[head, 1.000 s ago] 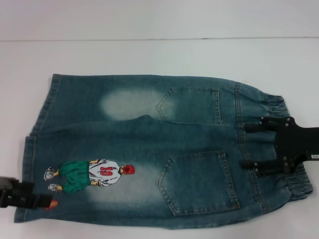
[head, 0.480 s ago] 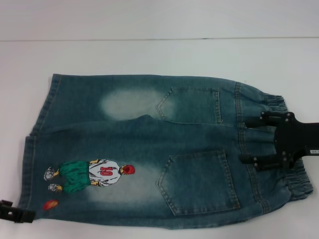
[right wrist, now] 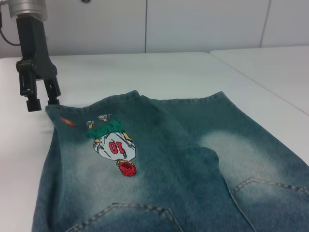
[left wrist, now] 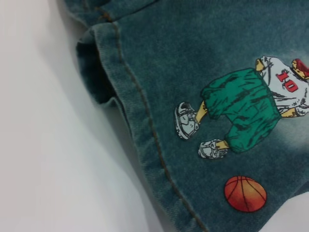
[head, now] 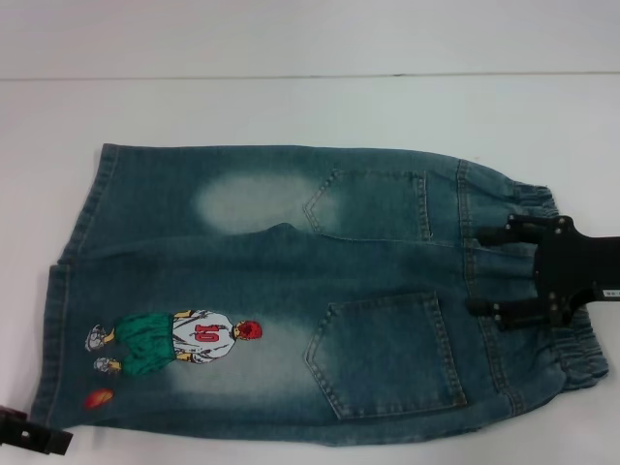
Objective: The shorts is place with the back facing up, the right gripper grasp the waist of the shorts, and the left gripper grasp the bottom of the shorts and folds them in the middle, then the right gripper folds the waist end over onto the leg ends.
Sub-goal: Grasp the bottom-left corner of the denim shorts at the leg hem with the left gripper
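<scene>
Right end effector (head: pixel 496 272) is seen spread wide above the waist of the shorts (head: pixel 291 281), which are laid flat, back up, on the tabletop (head: pixel 291 107). Left end effector (right wrist: pixel 39 101) is held wide open at the leg hem corner, gripping nothing.

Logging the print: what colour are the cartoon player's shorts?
Green, clearest in the left wrist view.
</scene>
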You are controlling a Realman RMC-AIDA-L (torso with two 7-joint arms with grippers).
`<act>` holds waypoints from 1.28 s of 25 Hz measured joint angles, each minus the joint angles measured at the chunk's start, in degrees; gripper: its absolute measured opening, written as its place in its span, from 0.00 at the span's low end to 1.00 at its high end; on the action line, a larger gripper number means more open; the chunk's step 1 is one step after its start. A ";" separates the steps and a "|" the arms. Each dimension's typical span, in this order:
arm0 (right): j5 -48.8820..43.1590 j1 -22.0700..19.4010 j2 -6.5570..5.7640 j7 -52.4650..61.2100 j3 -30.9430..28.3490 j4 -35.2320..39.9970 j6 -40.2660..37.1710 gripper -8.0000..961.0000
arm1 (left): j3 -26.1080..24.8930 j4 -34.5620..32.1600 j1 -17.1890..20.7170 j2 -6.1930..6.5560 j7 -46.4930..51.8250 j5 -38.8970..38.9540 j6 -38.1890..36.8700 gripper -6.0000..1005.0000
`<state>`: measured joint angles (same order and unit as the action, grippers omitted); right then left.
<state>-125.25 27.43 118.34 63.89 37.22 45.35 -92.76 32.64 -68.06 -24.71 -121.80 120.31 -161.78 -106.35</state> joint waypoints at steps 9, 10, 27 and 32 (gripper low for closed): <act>0.02 -0.30 0.19 0.00 -0.16 0.00 -0.02 0.95 | 0.57 0.71 -2.35 -0.84 -0.94 0.27 -0.50 0.87; 0.02 -0.32 0.21 0.00 -0.20 0.00 -0.02 0.95 | 0.69 0.73 -2.59 -0.92 -1.05 0.27 -0.46 0.87; 0.01 -0.68 0.87 0.00 -1.03 0.00 -0.06 0.95 | 1.08 3.63 -5.68 -0.63 1.72 0.02 1.24 0.61; 0.01 -0.98 0.98 0.00 -1.49 0.00 -0.20 0.95 | 1.27 3.83 -5.82 -0.52 2.43 -0.20 1.48 0.52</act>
<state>-125.25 26.46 119.32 63.90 35.74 45.35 -92.96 33.91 -64.22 -30.53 -122.32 122.74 -161.98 -104.87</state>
